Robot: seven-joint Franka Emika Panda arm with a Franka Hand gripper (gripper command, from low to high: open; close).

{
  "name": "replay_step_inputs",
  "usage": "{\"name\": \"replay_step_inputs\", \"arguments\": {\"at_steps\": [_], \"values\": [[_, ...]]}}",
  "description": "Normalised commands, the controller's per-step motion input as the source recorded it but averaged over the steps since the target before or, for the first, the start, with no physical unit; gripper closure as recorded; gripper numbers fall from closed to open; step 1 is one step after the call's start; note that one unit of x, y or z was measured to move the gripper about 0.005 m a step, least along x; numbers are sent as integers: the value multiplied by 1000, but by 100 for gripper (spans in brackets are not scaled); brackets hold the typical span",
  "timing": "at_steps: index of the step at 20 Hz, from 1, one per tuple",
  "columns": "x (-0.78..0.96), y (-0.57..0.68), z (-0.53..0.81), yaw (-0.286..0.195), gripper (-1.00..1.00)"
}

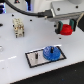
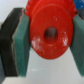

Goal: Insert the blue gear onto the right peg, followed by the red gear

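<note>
Now the gripper (image 1: 64, 29), clamped on the red gear (image 1: 65, 29) at upper right, should centre its hole above the blue gear (image 1: 51, 52), lower centre, then descend straight.

Bright even light, soft blur, low resolution

bright blue gear (image 1: 51, 53), red gear (image 2: 48, 34), grey black-rimmed plate (image 1: 35, 59)

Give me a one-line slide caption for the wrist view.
Gripper shut on the red gear, its centre hole facing the camera between the two green pads.
</note>
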Motion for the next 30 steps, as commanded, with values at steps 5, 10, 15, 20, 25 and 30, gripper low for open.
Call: {"name": "replay_step_inputs", "arguments": {"at_steps": [5, 10, 15, 20, 25, 30], "values": [[650, -273, 77, 0, 100], [603, -220, 41, 0, 100], [389, -196, 11, 0, 100], [128, -157, -96, 0, 100], [128, -144, -105, 0, 100], [111, -112, -61, 0, 100]]}}
